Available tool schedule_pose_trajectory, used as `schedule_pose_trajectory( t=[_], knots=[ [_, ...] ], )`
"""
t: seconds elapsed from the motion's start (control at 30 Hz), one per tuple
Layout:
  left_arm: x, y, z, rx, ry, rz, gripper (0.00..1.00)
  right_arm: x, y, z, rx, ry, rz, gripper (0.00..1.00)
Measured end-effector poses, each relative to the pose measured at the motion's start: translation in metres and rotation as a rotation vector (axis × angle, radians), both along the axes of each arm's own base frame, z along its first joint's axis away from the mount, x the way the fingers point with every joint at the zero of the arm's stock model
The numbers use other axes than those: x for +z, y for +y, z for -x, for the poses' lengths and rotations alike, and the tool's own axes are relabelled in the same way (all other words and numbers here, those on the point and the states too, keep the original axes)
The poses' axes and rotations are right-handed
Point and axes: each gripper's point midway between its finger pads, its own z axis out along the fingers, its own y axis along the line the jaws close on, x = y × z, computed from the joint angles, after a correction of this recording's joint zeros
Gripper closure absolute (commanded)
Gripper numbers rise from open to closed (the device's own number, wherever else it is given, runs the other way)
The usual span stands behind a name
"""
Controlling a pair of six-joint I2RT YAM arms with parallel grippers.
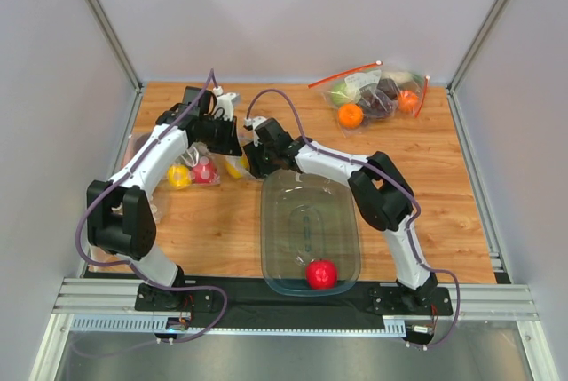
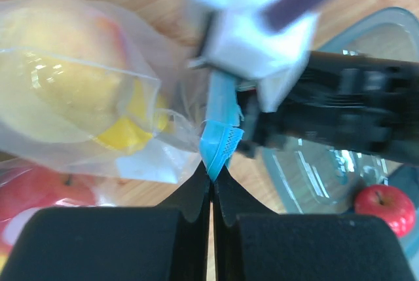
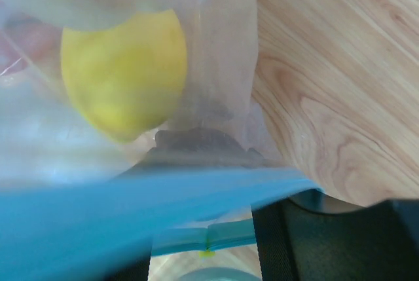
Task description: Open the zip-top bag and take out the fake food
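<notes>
While the bag [image 1: 191,168] lies just left of the clear tub [image 1: 277,248], the left gripper [image 2: 211,179] pinches its blue strip [image 2: 219,133] shut; the right gripper [image 1: 252,160] crowds the same strip, grip unclear.

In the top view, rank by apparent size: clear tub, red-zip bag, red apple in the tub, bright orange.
clear tub, largest
red-zip bag
red apple and bright orange: about alike; the apple sits nearer the camera, so unranked

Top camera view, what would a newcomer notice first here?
Left of centre, the left gripper pinches the blue strip of the zip-top bag. A red apple lies alone in the clear tub at the near edge. A second fruit bag sits far right.
</notes>
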Motion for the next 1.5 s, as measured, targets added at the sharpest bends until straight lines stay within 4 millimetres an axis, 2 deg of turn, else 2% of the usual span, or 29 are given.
schedule_pose_trajectory(
  t=[0.2, 0.43, 0.77, 0.9, 1.1, 1.5],
  knots=[
    [-0.003, 0.015, -0.008, 0.040, -0.022, -0.049, 1.00, 0.030, -0.010, -0.002, -0.053, -0.031, -0.043, 0.80],
    [-0.002, 0.018, -0.011, 0.048, -0.033, -0.066, 1.00, 0.061, -0.014, -0.012, -0.107, -0.083, -0.097, 0.79],
    [-0.003, 0.019, -0.011, 0.049, -0.033, -0.070, 1.00, 0.081, -0.019, -0.016, -0.167, -0.062, -0.225, 0.79],
    [-0.005, 0.019, -0.012, 0.049, -0.027, -0.071, 1.00, 0.097, -0.019, -0.013, -0.163, -0.048, -0.295, 0.78],
    [-0.008, 0.019, -0.012, 0.048, -0.020, -0.073, 1.00, 0.122, -0.008, -0.010, -0.122, -0.028, -0.405, 0.78],
    [-0.010, 0.019, -0.012, 0.050, -0.014, -0.076, 1.00, 0.114, 0.003, 0.025, 0.011, 0.132, -0.489, 0.77]
  ],
)
